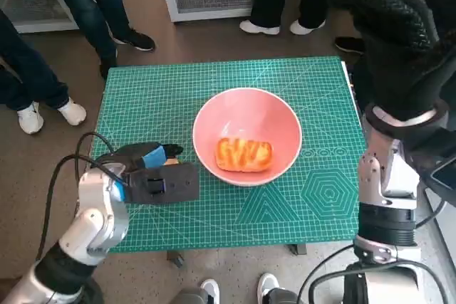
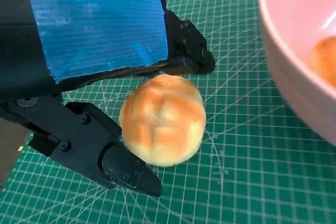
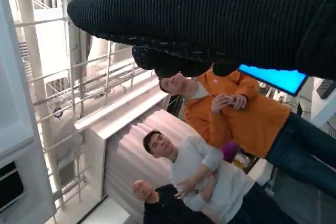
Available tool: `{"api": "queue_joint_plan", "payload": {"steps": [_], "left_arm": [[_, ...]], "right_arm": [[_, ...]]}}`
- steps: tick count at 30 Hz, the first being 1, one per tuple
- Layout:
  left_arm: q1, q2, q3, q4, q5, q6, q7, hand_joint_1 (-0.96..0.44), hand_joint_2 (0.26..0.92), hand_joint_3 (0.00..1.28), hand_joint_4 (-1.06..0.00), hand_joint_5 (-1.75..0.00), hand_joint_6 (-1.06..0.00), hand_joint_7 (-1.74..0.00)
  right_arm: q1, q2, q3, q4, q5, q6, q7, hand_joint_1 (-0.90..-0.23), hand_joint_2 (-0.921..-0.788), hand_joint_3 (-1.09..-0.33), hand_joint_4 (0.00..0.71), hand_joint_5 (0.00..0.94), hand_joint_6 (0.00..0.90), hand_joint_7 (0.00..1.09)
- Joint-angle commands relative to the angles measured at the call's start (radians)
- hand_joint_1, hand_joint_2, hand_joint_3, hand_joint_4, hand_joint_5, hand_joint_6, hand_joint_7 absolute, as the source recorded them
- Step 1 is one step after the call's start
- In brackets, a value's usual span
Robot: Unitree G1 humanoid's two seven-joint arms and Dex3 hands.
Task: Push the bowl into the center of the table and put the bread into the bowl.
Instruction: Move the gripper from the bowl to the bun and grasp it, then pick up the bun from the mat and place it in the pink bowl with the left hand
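The pink bowl [image 1: 206,115] stands near the middle of the green mat, with an oblong glazed bread [image 1: 244,154] lying inside it. My left hand [image 1: 153,169] rests low on the mat just left of the bowl. In the left wrist view a round bun [image 2: 163,119] sits on the mat between that hand's black fingers [image 2: 186,45], which lie against it on both sides. The bowl's wall [image 2: 294,77] is close beside the bun. My right hand [image 1: 392,33] is raised high off the table's right edge and holds nothing.
The green cutting mat [image 1: 142,90] covers the small table. Legs and shoes of several people stand around the far and left sides [image 1: 267,26]. Three people [image 3: 210,171] show in the right wrist view. A black cable [image 1: 64,169] loops by my left forearm.
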Motion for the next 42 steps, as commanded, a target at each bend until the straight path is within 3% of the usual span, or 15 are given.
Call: {"api": "queue_joint_plan", "payload": {"steps": [1,2,4,5,7,10,13,32,39,42], "left_arm": [[-0.004,-0.01,-0.008,0.059,-0.001,-0.053,0.031,0.18,0.859,0.05,-0.84,-1.05,-0.68,-0.72],[-0.005,-0.01,-0.01,0.072,-0.002,-0.066,0.038,0.12,0.859,0.06,-0.84,-1.08,-0.69,-0.8],[-0.006,-0.008,-0.012,0.096,-0.003,-0.088,0.047,0.06,0.792,0.2,-0.82,-1.14,-0.7,-0.9],[-0.007,-0.008,-0.012,0.104,-0.003,-0.095,0.05,0.04,0.721,0.35,-0.8,-1.2,-0.69,-0.96],[-0.008,-0.004,-0.011,0.111,-0.003,-0.11,0.051,0.02,0.638,0.53,-0.74,-1.33,-0.7,-1.02],[-0.014,0.008,-0.007,0.114,-0.002,-0.129,0.04,0.01,0.591,0.66,-0.63,-1.5,-0.72,-1.02],[-0.018,0.018,-0.001,0.108,0.001,-0.138,0.029,0.01,0.577,0.71,-0.59,-1.57,-0.72,-1.03],[-0.006,0.047,0.067,0.01,0.005,-0.122,-0.002,0.0,0.753,0.36,-0.67,-1.31,-0.7,-1.04],[-0.03,0.083,0.125,-0.071,-0.005,-0.098,-0.057,0.0,0.773,0.32,-0.63,-1.31,-0.74,-1.03],[-0.047,0.093,0.159,-0.124,-0.007,-0.073,-0.086,0.0,0.775,0.31,-0.67,-1.25,-0.71,-1.07]], "right_arm": [[0.013,-0.006,-0.002,-0.001,0.008,0.012,0.009,-0.671,-0.921,-0.741,0.318,0.005,0.241,0.32],[0.014,-0.006,-0.002,-0.001,0.008,0.012,0.008,-0.671,-0.921,-0.741,0.318,0.005,0.241,0.32],[0.014,-0.007,-0.002,-0.002,0.008,0.011,0.008,-0.672,-0.921,-0.741,0.319,0.005,0.242,0.32],[0.014,-0.007,-0.002,-0.002,0.008,0.011,0.008,-0.672,-0.921,-0.741,0.319,0.005,0.242,0.32],[0.014,-0.007,-0.002,-0.001,0.007,0.01,0.008,-0.67,-0.921,-0.741,0.319,0.004,0.243,0.32],[0.017,-0.01,-0.002,-0.005,0.004,0.009,0.006,-0.664,-0.921,-0.742,0.319,0.004,0.247,0.32],[0.016,-0.011,-0.003,-0.004,0.005,0.009,0.007,-0.66,-0.921,-0.742,0.32,0.004,0.25,0.32],[0.015,-0.005,-0.001,-0.002,0.006,0.006,0.008,-0.652,-0.921,-0.741,0.328,0.005,0.259,0.32],[0.014,-0.003,0.001,-0.005,0.009,0.009,0.009,-0.655,-0.921,-0.74,0.327,0.004,0.26,0.32],[0.013,-0.003,0.002,-0.004,0.016,0.013,0.015,-0.66,-0.921,-0.737,0.326,0.003,0.26,0.32]]}}
